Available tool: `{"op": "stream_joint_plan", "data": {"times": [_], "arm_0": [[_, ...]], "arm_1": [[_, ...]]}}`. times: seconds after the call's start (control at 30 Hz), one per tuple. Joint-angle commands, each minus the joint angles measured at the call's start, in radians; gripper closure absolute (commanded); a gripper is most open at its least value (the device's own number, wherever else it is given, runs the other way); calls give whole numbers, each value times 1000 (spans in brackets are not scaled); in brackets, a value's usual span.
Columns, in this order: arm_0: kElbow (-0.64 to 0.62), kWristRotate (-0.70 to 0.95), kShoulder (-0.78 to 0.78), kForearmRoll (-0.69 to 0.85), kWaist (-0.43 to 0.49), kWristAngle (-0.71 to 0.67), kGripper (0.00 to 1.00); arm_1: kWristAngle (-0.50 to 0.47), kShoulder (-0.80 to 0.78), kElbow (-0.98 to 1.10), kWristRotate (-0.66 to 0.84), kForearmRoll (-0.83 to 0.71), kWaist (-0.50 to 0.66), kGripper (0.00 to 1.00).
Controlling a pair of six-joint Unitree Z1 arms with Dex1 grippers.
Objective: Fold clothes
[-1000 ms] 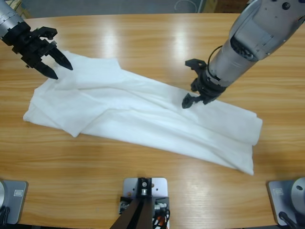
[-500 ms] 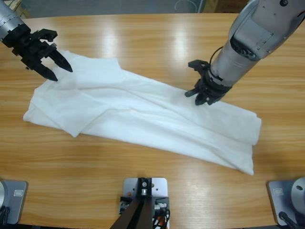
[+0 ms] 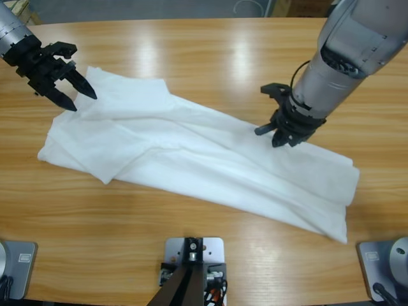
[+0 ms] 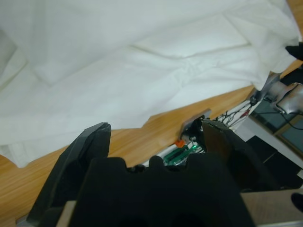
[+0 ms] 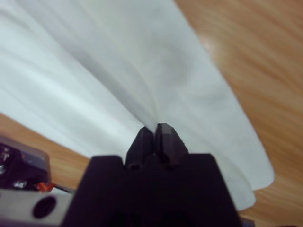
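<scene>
So rn the shirt (image 3: 191, 156) is lying stretched out diagonally across the table (image 3: 210, 57), running from upper left down to lower right, rumpled w/ a few layers overlapping, esp. at the left end where one flap sits on top of another. Your right gripper (image 3: 284, 131) is down on the fabric right of the middle, and in the right wrist view (image 5: 155, 135) the jaws are pinched together on a ridge of cloth, so you've got a real grip there, fabric tenting up into the tips. Your left gripper (image 3: 70, 92) is over at the top-left corner of the shirt, jaws spread wide and holding nothing; from above I can't tell if it touches the cloth, and the left wrist view (image 4: 156, 146) shows the gap between the jaws w/ the shirt spread out beyond them. Progress-wise, imo you're early. It's sort of bunched into a long strip but that's not a neat fold, edges don't line up and the bottom-right corner is just trailing off. Prob what's left: get the left side clamped on a corner too, pull it flat, then do the actual folds. Basically everything that counts is not yet done.
</scene>
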Motion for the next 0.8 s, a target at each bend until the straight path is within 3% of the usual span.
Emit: {"op": "stream_joint_plan", "data": {"times": [0.03, 0.43, 0.63, 0.67, 0.7, 0.73, 0.8], "arm_0": [[39, 23, -8, 9, -10, -1, 243], [49, 25, -24, 10, -10, -12, 243], [53, 25, -32, 10, -10, -14, 243], [53, 25, -33, 10, -10, -14, 243], [55, 25, -34, 10, -10, -14, 243], [56, 25, -35, 10, -10, -14, 243], [56, 25, -34, 9, -10, -12, 243]], "arm_1": [[-80, -41, -113, 84, 180, 98, 1000], [-10, -71, -87, 279, 201, 238, 1000], [102, -68, 31, 334, 98, 240, 1000], [120, -68, 59, 348, 69, 240, 962], [132, -69, 83, 358, 44, 240, 755], [140, -70, 102, 365, 25, 240, 612], [148, -73, 123, 377, 8, 240, 457]]}}
